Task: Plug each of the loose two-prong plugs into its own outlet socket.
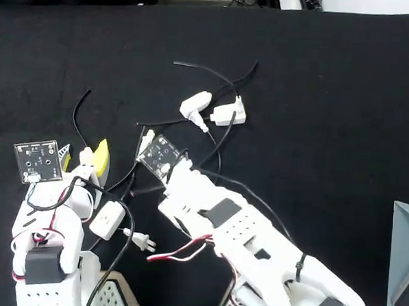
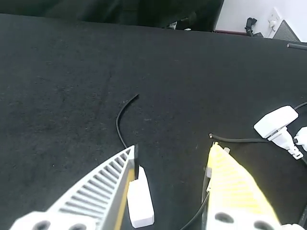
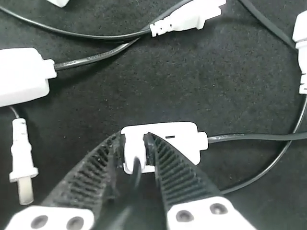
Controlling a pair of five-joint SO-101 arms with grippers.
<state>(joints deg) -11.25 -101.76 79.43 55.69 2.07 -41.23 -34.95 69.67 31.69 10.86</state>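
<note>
The right claw [image 3: 135, 143] pinches a white plug over a white block [image 3: 172, 141], probably an outlet socket, mid-frame on the black desk [image 1: 331, 98]. The left claw [image 2: 172, 148] is spread. A loose plug [image 3: 21, 163] lies nearby. Such a grip could let the plug twist free.

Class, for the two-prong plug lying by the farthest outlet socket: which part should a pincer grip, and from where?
Probably the two-prong plug by its wide white body, from above, across its width: it lies flat, and its prongs must stay free.
</note>
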